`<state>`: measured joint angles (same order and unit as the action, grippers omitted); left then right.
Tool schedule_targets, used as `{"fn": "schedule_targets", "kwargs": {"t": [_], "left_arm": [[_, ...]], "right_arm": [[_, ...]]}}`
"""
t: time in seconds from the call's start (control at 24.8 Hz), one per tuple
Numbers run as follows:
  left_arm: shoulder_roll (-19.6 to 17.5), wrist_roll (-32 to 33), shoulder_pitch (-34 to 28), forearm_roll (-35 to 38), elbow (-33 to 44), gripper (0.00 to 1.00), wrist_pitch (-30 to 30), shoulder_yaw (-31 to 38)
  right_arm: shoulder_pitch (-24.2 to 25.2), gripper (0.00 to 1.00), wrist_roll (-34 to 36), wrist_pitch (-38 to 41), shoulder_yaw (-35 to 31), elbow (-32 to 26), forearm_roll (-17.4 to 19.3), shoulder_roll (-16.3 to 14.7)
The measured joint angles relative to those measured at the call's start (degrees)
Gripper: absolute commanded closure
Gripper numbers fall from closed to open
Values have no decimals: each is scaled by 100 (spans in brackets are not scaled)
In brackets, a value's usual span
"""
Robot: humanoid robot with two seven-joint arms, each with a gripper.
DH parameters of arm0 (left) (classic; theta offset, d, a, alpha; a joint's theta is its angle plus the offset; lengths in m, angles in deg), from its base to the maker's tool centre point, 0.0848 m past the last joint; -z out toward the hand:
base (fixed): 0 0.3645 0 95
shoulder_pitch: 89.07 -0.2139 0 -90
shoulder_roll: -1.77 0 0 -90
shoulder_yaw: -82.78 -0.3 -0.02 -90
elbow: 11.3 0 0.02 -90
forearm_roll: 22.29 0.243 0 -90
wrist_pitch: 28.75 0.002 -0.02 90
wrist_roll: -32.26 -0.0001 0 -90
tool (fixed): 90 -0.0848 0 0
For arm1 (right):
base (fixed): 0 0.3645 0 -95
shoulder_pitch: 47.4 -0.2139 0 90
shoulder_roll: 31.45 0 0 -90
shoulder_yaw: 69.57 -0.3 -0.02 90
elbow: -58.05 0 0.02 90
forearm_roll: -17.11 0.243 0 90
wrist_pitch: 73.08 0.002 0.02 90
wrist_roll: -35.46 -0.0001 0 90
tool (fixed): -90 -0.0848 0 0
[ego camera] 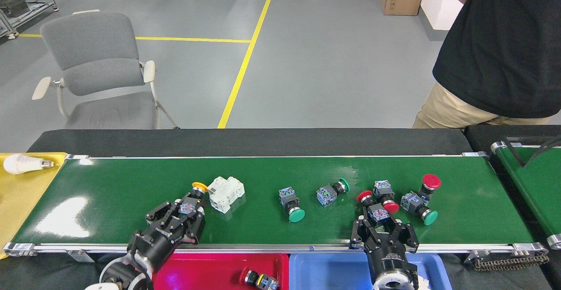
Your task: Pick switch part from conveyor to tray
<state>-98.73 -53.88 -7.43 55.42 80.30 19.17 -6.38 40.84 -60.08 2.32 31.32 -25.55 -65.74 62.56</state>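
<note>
On the conveyor, the left tool is closed on the yellow-capped switch part at 7 o'clock; the right tool (also closed) grips a red-capped switch part at 5 o'clock.

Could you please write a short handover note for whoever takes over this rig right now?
Left gripper: fingers around the yellow switch on the conveyor; closed on it, not lifted.
Right gripper: closed on a red switch; not lifted.
On the belt too: a white part, two green switches, and a cluster of red and green ones at right.
Done: one switch lies in the red tray. I see no switch in the visible part of the blue tray.
Left: lift both and drop them in the trays, then clear the rest.
</note>
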Motion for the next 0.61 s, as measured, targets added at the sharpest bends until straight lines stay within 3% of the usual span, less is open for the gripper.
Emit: {"fn": "schedule_targets", "kwargs": {"t": [0.04, 0.08, 0.36, 0.48, 0.61], "left_arm": [[3, -3, -235, -27, 151, 5, -98, -2], [9, 0, -357, -38, 252, 0, -163, -15], [35, 18, -499, -59, 487, 0, -272, -114], [66, 35, -455, -61, 456, 0, 726, 525], [52, -143, -319, -65, 179, 0, 1529, 1406]], "right_arm": [[1, 92, -10, 70, -5, -46, 4, -22], [2, 93, -20, 165, -9, -111, 6, -31], [357, 94, -176, 2310, 312, -1017, 7, -44], [364, 94, -207, 3125, 674, -1122, 1, -45], [361, 92, -214, 3430, 1300, -1126, -14, -82]]}}
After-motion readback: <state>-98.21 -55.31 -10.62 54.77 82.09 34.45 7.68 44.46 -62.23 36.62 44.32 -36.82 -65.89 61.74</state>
